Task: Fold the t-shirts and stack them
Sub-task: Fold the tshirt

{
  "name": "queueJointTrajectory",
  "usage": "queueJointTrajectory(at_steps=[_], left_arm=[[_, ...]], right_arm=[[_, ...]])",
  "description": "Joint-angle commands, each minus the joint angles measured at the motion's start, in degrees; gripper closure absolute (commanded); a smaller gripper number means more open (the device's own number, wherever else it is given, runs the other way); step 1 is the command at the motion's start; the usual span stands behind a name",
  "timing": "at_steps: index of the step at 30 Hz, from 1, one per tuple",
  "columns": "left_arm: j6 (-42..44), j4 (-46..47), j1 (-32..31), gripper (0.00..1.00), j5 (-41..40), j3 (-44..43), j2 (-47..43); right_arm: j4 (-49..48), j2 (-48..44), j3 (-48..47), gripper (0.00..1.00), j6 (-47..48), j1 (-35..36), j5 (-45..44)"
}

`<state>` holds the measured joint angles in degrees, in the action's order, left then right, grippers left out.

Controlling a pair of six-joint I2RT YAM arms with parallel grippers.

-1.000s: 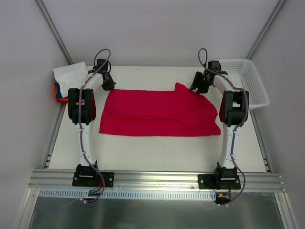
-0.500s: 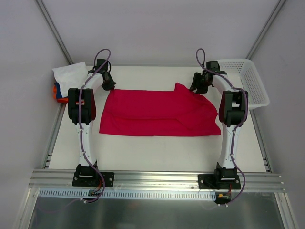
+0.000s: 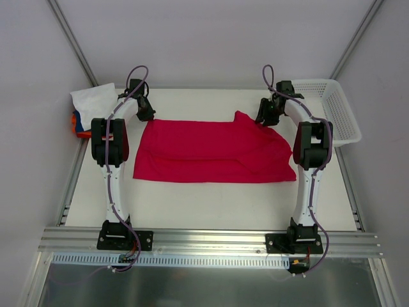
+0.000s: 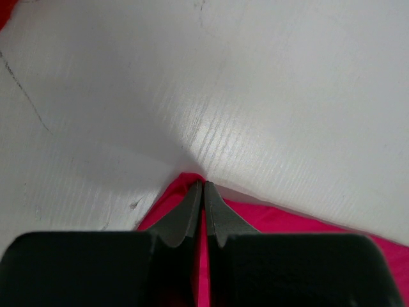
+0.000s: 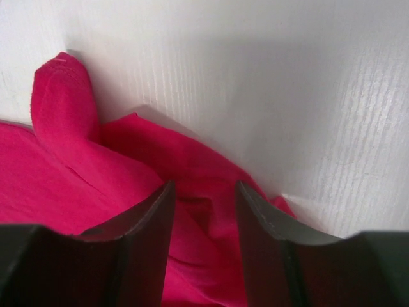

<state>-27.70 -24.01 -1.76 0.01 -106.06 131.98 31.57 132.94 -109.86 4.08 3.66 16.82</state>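
Note:
A large crimson-red t-shirt (image 3: pixel 211 150) lies spread across the middle of the table. My left gripper (image 3: pixel 148 115) is at its far left corner, shut on that corner; in the left wrist view a tip of red cloth (image 4: pixel 185 179) pokes out past the closed fingertips of my left gripper (image 4: pixel 204 184). My right gripper (image 3: pixel 262 120) is at the shirt's raised far right edge. Seen from the right wrist, my right gripper (image 5: pixel 204 185) has its jaws apart, straddling a bunched fold of the red shirt (image 5: pixel 64 173).
Folded t-shirts (image 3: pixel 80 121) are piled at the table's far left edge, a white one (image 3: pixel 92 99) on top with blue and orange showing beneath. A white mesh basket (image 3: pixel 332 109) stands at the far right. The table (image 3: pixel 211 198) is white.
My right gripper's jaws have narrowed around the cloth and the wrist has shifted slightly. The left arm and the shirt look unchanged.

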Motion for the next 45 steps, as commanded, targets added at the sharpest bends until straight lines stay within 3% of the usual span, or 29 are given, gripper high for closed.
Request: queueJointTrajectory(at_steps=[1,4,10,17,19,23,36,45], left_arm=[[0.63,-1.57,0.7,1.0,1.75,-1.87,0.47],[0.63,-1.57,0.7,1.0,1.92,-1.87,0.47],[0.72,-1.48,0.7,1.0,2.1,-1.87,0.47],[0.63,-1.57,0.97,1.0,2.62,-1.96,0.56],[0.55,-1.57,0.97,1.0,2.8,-2.04,0.64],[0.55,-1.57,1.06,1.0,2.98,-1.96,0.64],[0.63,-1.57,1.14,1.0,3.86,-1.52,-0.32],[1.16,-1.48,1.06,1.0,3.77,1.73,-7.16]], right_arm=[[1.56,-3.92,0.44,0.52,1.63,1.0,-0.9],[2.7,-4.19,0.44,0.5,4.08,2.05,-7.21],[8.24,-1.11,-4.65,0.49,5.94,2.67,-10.66],[9.21,-0.67,-4.83,0.8,6.21,3.37,-10.84],[9.21,-0.58,-4.75,0.83,6.21,3.46,-10.75],[9.21,-0.76,-4.48,1.0,5.94,3.55,-10.93],[7.1,-5.67,-3.25,1.0,6.12,3.63,-12.51],[5.26,-12.35,0.17,1.0,5.68,3.55,-13.39]])
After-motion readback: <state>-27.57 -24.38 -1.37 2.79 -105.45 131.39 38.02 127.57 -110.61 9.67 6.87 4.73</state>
